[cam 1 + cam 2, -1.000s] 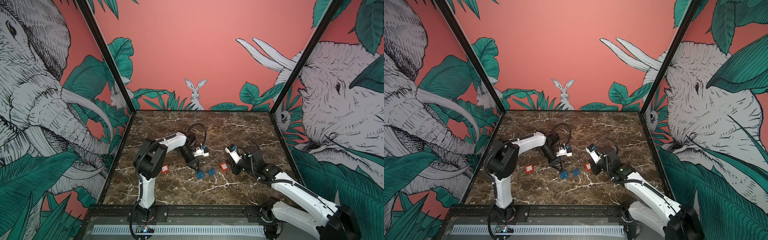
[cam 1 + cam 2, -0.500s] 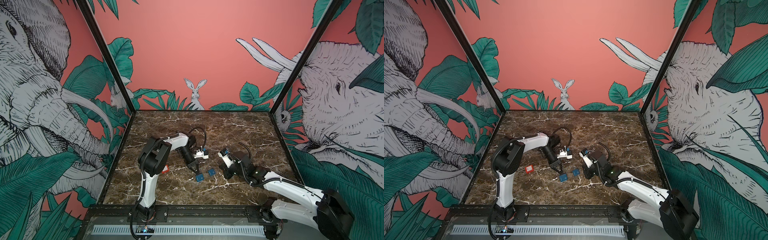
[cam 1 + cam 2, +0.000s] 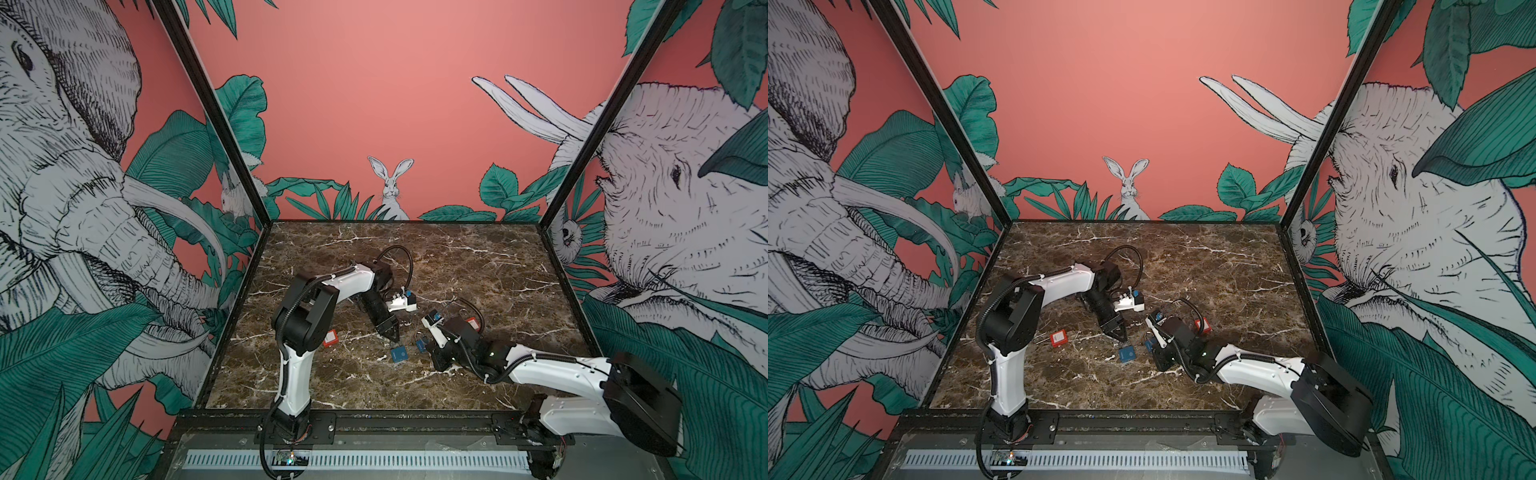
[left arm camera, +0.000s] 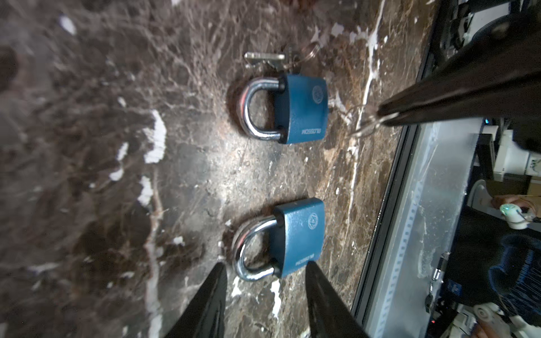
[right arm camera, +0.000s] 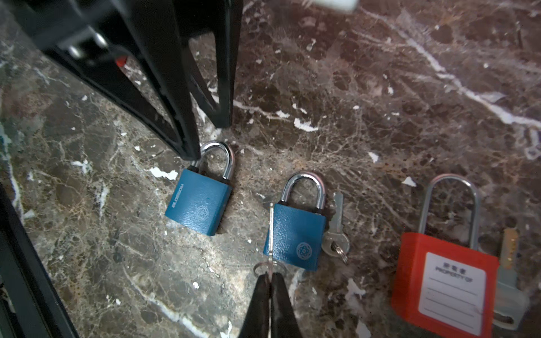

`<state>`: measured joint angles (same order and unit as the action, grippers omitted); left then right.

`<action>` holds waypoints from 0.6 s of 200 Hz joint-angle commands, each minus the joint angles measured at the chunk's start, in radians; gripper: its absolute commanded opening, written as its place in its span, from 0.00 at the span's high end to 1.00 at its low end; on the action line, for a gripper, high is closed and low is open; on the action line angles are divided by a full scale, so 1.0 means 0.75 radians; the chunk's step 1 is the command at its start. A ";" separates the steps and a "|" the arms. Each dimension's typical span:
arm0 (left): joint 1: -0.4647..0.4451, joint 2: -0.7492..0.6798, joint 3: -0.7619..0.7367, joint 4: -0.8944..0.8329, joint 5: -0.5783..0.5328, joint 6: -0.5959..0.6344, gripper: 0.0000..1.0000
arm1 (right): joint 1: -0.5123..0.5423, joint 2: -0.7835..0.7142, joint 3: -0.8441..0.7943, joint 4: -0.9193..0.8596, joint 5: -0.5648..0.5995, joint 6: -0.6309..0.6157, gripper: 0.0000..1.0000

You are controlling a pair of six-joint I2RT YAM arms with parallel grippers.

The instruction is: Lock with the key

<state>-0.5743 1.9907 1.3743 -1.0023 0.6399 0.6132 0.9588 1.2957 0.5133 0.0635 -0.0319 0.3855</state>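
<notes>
L tool point(image 4: 265, 264) now spread over blue padlock point(image 4: 298, 237); R tool point(image 5: 269, 275) moved in, pinching key point(image 5: 271, 234).

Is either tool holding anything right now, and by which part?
The right tool pinches a key by its head. The left tool stands open around a blue padlock, gripping nothing.
</notes>
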 commanded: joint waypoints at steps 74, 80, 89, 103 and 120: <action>0.208 -0.534 -0.168 0.358 -0.195 -0.267 0.50 | 0.151 0.273 0.159 0.124 0.220 0.187 1.00; 0.228 -0.572 -0.187 0.382 -0.197 -0.285 0.50 | 0.155 0.284 0.164 0.130 0.219 0.190 1.00; 0.253 -0.627 -0.219 0.429 -0.205 -0.315 0.50 | 0.164 0.301 0.171 0.131 0.219 0.195 1.00; 0.281 -0.711 -0.267 0.502 -0.208 -0.356 0.50 | 0.171 0.324 0.183 0.126 0.223 0.202 1.00; 0.304 -0.789 -0.312 0.548 -0.210 -0.386 0.49 | 0.182 0.347 0.202 0.107 0.226 0.210 1.00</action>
<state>-0.3611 1.4834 1.1873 -0.6815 0.4934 0.3897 1.0798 1.5345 0.6361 0.1310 0.1020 0.5045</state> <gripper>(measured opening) 0.505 0.047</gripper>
